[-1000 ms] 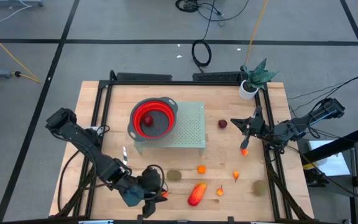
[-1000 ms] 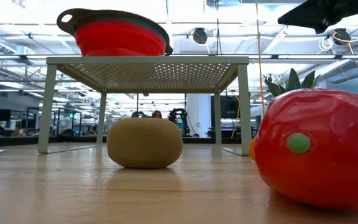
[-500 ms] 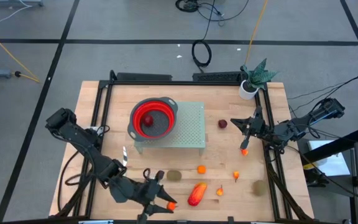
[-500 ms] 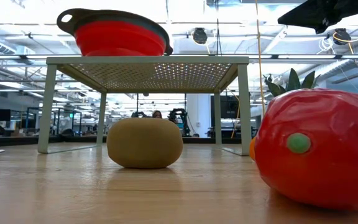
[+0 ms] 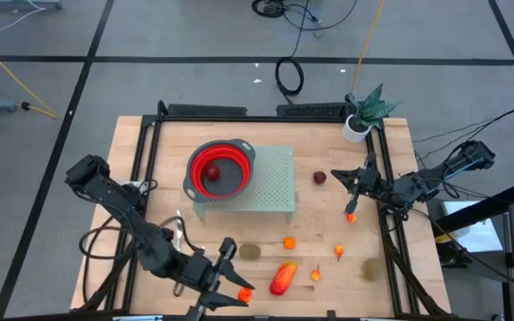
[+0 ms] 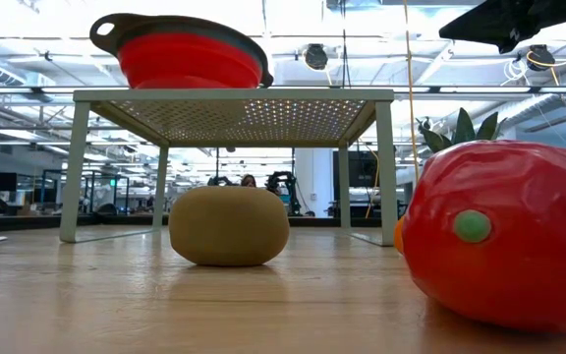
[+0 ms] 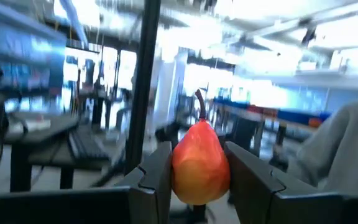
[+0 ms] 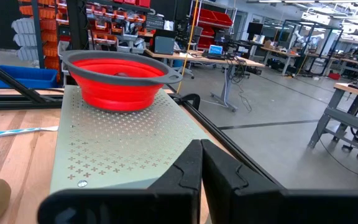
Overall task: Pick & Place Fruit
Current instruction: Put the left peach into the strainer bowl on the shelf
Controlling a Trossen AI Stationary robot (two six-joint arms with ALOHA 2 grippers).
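The left arm has moved since a second ago. Back then its gripper was curled down low by the front edge of the table, near the big red-orange fruit. Now the arm is stretched out more, and the left gripper (image 5: 239, 293) points sideways toward that fruit. The right arm has not moved at all. The fruits on the table have stayed where they were too.

The left gripper (image 7: 199, 171) is pinching a small orange pear (image 7: 200, 163). One dark finger is on each side of it, and both touch it. The pear sits stem up between them. From above, the pear (image 5: 244, 293) shows as a little orange bit at the tip of the gripper, at the front edge of the table (image 5: 150, 160).

The right gripper (image 5: 335, 175) hangs over the right side of the table, close to a dark-red round fruit (image 5: 319, 177). Its two fingers are pressed tight together, with nothing between them.

The big red-orange fruit (image 5: 282, 278) lies just beside the pear. A brown-green oval fruit (image 5: 251, 252) lies near it, and another one (image 5: 372, 267) lies farther right. Small orange pieces (image 5: 289, 242) sit between them. A red fruit (image 5: 211, 174) is inside the red bowl (image 5: 239, 153), which stands on a pale green rack (image 5: 275, 183).
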